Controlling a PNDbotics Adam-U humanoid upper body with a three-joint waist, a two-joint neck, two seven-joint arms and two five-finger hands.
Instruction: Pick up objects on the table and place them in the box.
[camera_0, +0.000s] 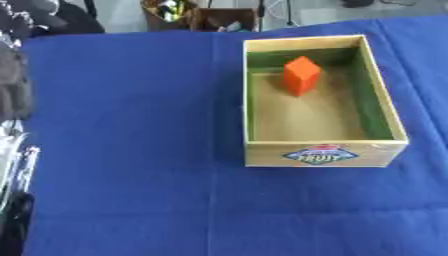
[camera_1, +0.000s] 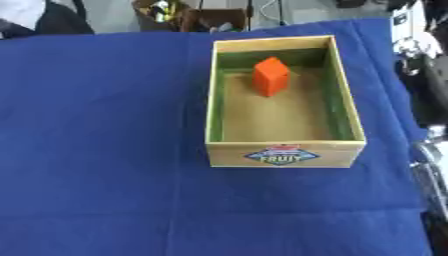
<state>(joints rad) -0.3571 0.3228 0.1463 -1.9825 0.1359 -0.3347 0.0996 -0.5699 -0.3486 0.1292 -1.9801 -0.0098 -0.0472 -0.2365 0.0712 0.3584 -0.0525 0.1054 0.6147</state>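
Observation:
A wooden box (camera_0: 262, 154) with green inner walls and a fruit label on its front stands on the blue cloth, right of centre. An orange block (camera_0: 300, 75) stands upright inside it near the far wall. I see no loose objects on the cloth around the box. My left hand (camera_0: 24, 162) shows only as a sliver at the left edge of the left eye view, fingers straight and pointing up, far from the box. My right hand (camera_1: 429, 172) shows the same way at the right edge of the right eye view, holding nothing.
The blue cloth (camera_0: 131, 150) covers the whole table. Brown cartons with clutter (camera_0: 197, 15) stand beyond the far edge. A dark shape (camera_0: 12, 90) hangs at the left edge, and white and black parts (camera_1: 416, 40) at the right edge.

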